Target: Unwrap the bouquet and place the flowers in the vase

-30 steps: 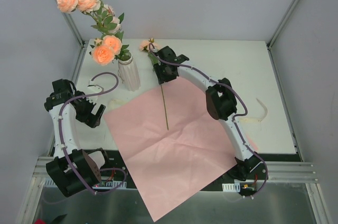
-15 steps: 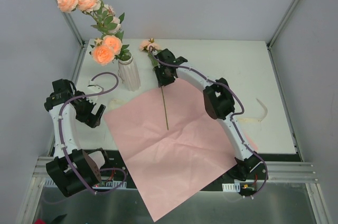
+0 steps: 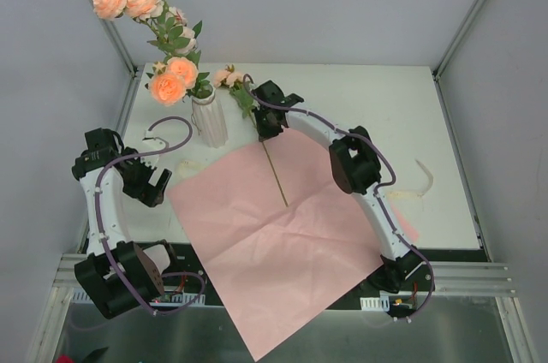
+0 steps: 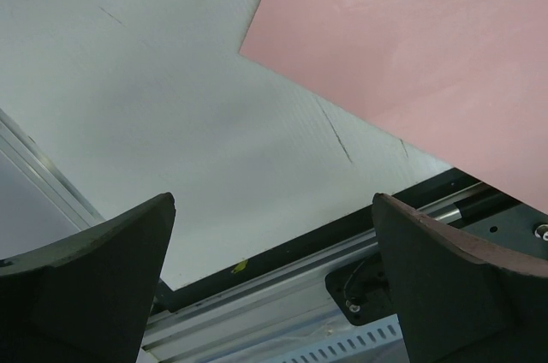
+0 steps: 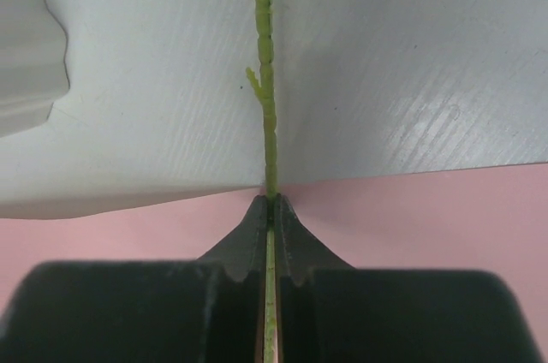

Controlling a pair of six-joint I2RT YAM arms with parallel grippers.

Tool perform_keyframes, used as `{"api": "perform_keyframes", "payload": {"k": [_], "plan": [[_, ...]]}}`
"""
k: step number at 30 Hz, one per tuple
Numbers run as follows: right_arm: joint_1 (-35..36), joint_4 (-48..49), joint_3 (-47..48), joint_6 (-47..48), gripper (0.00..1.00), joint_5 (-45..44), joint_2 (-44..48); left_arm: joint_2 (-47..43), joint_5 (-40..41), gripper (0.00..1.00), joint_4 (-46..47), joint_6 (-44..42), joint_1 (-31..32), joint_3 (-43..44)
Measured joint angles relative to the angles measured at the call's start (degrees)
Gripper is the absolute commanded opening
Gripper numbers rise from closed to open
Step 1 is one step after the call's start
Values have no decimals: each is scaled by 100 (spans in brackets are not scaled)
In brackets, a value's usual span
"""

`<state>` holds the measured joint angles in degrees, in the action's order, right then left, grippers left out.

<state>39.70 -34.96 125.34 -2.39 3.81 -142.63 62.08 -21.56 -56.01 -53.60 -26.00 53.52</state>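
The white ribbed vase point(image 3: 210, 120) stands at the back left and holds several peach roses point(image 3: 169, 80) on leafy stems. One more flower point(image 3: 228, 77) lies beside it, its thin green stem point(image 5: 267, 80) running forward over the pink wrapping paper point(image 3: 282, 243). My right gripper point(image 3: 262, 127) point(image 5: 271, 202) is shut on that stem, just at the paper's far edge. The vase's side point(image 5: 26, 63) shows at the left of the right wrist view. My left gripper point(image 3: 152, 185) point(image 4: 274, 200) hangs open and empty over the table's left near edge, beside the paper's corner point(image 4: 411, 63).
The paper lies spread flat across the middle of the table point(image 3: 377, 106) and overhangs the front rail point(image 4: 282, 294). A cream ribbon point(image 3: 424, 181) lies at the right, and another pale strip point(image 3: 193, 166) lies by the vase's foot. Frame posts stand at the back corners.
My right gripper has closed onto the stem. The flower has swung: its head moved left toward the vase and its lower end moved right on the paper. The left arm stayed still.
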Motion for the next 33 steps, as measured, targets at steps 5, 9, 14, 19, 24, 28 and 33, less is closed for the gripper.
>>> {"api": "perform_keyframes", "payload": {"k": [5,9,14,19,24,28,33], "plan": [[-13,608,-938,-321,1,-7,527,-103,-2,99,-4,-4,0,-7],[-107,1290,-1915,-756,1,74,1353,-125,-2,99,-4,-4,0,-7],[-380,2317,-2455,-1244,1,328,2463,-136,-4,99,-4,-9,0,-7],[-570,3582,-2461,-1482,1,566,3276,-144,-42,99,-4,-9,0,-7],[-557,4725,-2041,-1504,1,719,3554,-149,-46,99,-4,-9,0,-7],[-533,5462,-1342,-1611,0,802,3467,-151,-46,99,-4,-9,0,-7],[-503,7267,-964,-2039,0,721,3370,-195,-42,99,-4,-9,0,-7]]}}
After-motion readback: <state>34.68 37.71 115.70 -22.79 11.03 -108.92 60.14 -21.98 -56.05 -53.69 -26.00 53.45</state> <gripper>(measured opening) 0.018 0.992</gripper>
